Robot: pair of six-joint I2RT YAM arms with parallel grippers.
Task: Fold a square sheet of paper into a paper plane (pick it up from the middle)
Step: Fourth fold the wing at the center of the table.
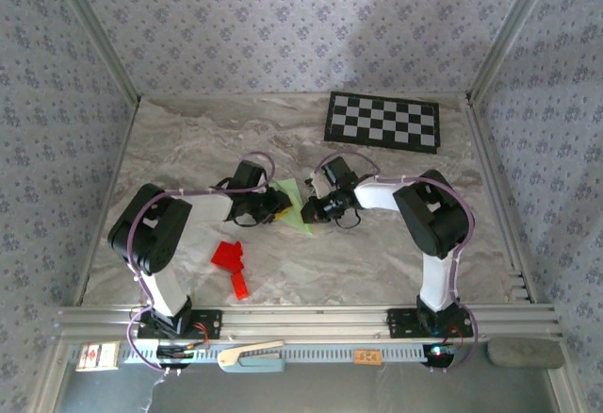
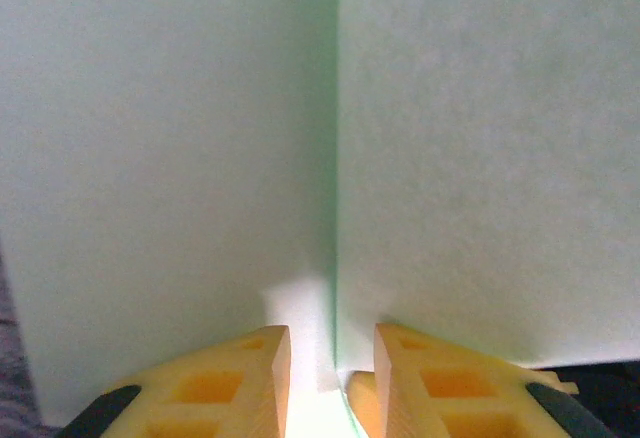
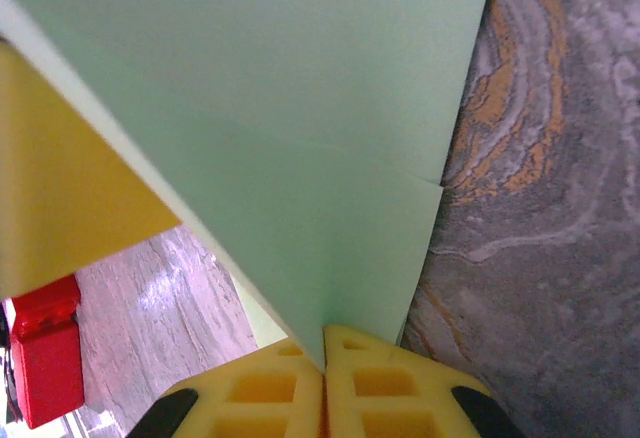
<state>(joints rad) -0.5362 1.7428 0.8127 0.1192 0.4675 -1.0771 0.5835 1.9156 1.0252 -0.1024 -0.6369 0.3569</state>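
Pale green paper plane (image 1: 292, 191), only part folded by my reading, sits near the middle of the table (image 1: 377, 243) between my two grippers, which meet it from opposite sides. From above its long axis runs on a slant, the far end to the left and the near end to the right. I cannot tell whether its lower edge touches the marble or hangs just off it.

On the right wrist camera the right gripper (image 3: 325, 348) is clenched on the paper, pads pressed together with the green sheet pinched at the tips and fanning up and away from them. A folded flap edge shows on the side towards the table (image 3: 540, 258).

On the left wrist camera the left gripper (image 2: 330, 378) stands with its jaws parted. The centre crease runs straight ahead of it and drops into the gap, closer to its right finger (image 2: 400, 383) than to the other, with a panel spreading to each side like an open book. I judge it released, astride the crease and not gripping.

So the crease lies dead ahead of the left gripper and along its reach. That arm is the one placed for the next pinch, while the right arm anchors.

Well apart, towards the near left, lies the red block-like object (image 1: 231, 260). The checkerboard (image 1: 383, 121) lies flat at the far right.
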